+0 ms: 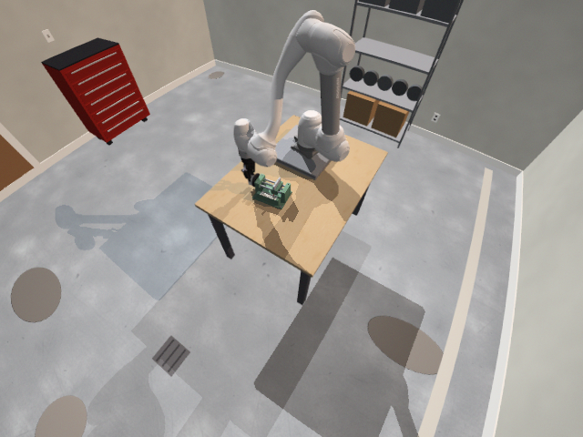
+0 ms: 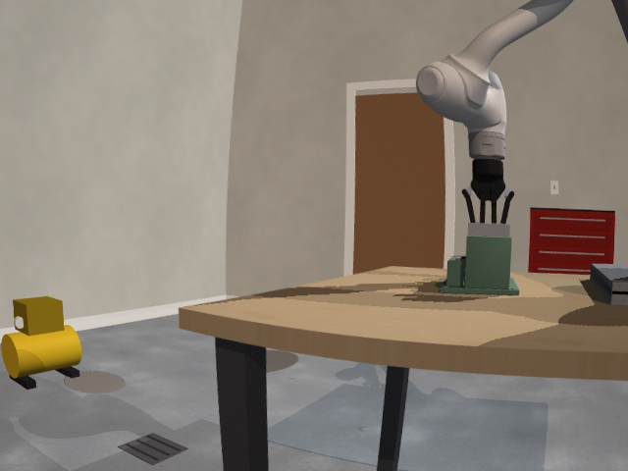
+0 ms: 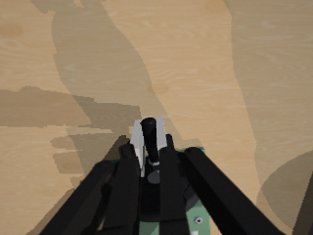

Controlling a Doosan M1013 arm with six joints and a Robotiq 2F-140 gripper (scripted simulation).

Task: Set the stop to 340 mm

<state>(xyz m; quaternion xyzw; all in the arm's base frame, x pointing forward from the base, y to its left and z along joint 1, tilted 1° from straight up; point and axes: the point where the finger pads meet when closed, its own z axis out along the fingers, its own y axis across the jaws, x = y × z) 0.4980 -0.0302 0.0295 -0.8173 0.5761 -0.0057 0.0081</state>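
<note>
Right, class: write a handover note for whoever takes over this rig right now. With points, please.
Gripper (image 1: 251, 179) (image 2: 488, 221) (image 3: 151, 128): shut on the handle (image 3: 150, 129) of the handwheel (image 1: 255, 178) (image 3: 194, 197).
Job: handwheel at one end of the green fixture (image 1: 285, 199) (image 2: 488, 262) (image 3: 204, 211), on the table (image 1: 324, 226) (image 2: 324, 316) (image 3: 196, 59).
Done: handle gripped; stop setting unreadable.
Left: confirm 340 mm, adjusting if needed, then let go.
</note>
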